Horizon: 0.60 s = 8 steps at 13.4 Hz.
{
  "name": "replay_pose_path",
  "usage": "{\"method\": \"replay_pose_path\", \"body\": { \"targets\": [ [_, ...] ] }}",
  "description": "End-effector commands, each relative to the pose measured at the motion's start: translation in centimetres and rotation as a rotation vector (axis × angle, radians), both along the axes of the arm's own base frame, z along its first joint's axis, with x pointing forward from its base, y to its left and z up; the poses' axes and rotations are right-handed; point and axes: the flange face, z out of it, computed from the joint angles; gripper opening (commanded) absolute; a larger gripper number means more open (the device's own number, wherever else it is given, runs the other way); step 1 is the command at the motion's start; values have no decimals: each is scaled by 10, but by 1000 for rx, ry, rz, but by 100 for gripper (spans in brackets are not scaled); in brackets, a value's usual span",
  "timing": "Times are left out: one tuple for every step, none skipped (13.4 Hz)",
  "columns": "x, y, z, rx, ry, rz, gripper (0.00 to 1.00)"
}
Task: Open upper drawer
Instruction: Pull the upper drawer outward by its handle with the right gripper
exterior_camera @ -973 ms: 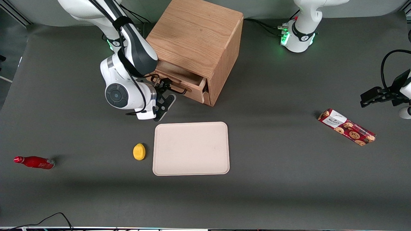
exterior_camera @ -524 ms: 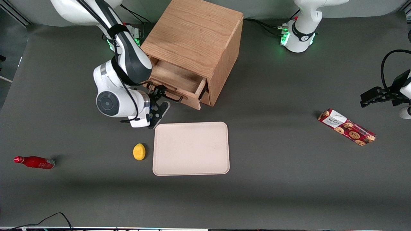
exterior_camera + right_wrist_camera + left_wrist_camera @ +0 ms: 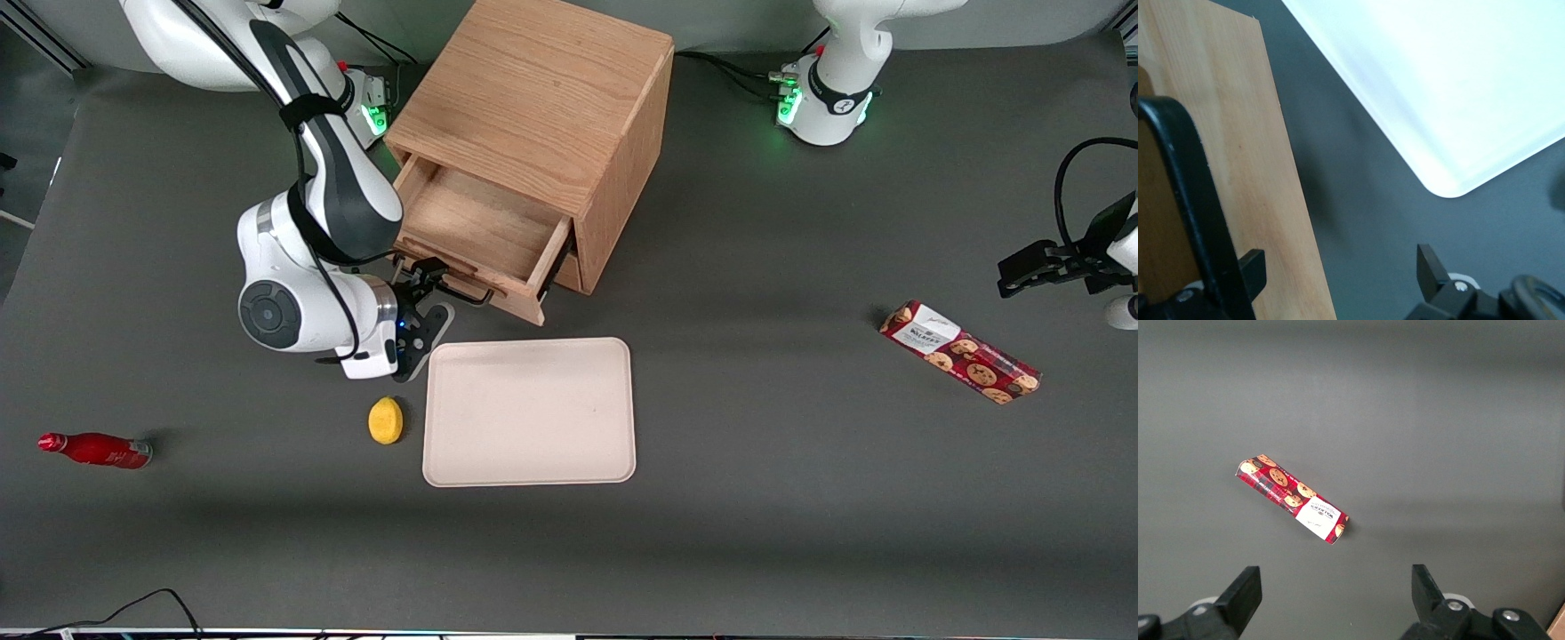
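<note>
The boxy oak cabinet (image 3: 542, 89) stands at the back of the table. Its upper drawer (image 3: 476, 227) is pulled well out, and its bare wooden inside shows. My right gripper (image 3: 427, 298) is at the drawer's dark bar handle (image 3: 462, 291), on the side nearer the front camera. In the right wrist view the gripper (image 3: 1338, 267) is open, with its fingers wide apart. One finger (image 3: 1251, 267) lies against the handle (image 3: 1185, 180) and the oak drawer front (image 3: 1238, 133); the other finger is over the dark table. The bottom drawer is mostly hidden under the open one.
A beige tray (image 3: 529, 411) lies just in front of the drawer, close to the gripper, and also shows in the right wrist view (image 3: 1438, 80). A yellow lemon (image 3: 385, 420) sits beside the tray. A red bottle (image 3: 93, 449) lies toward the working arm's end. A cookie box (image 3: 960, 353) lies toward the parked arm's end.
The upper drawer has slid much farther out of the cabinet. My gripper has moved with its handle toward the front camera and closer to the tray.
</note>
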Motion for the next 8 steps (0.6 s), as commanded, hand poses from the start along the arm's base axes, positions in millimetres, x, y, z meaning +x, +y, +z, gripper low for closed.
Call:
{"method": "replay_pose_path", "body": {
  "targets": [
    [20,-15,-16,-8,-12,44,100],
    [25,-18,-13,-13,-25,49,100],
    [30,-24,-15,-8,-31,60,100],
    [36,-28,-11,-3,-43,61,100],
    [39,-31,-11,-1,-45,60,100],
    [40,-32,-10,-2,-49,62,100],
    [46,-37,-6,-1,-66,72,100],
    [51,-40,-7,2,-71,79,100]
  ]
}}
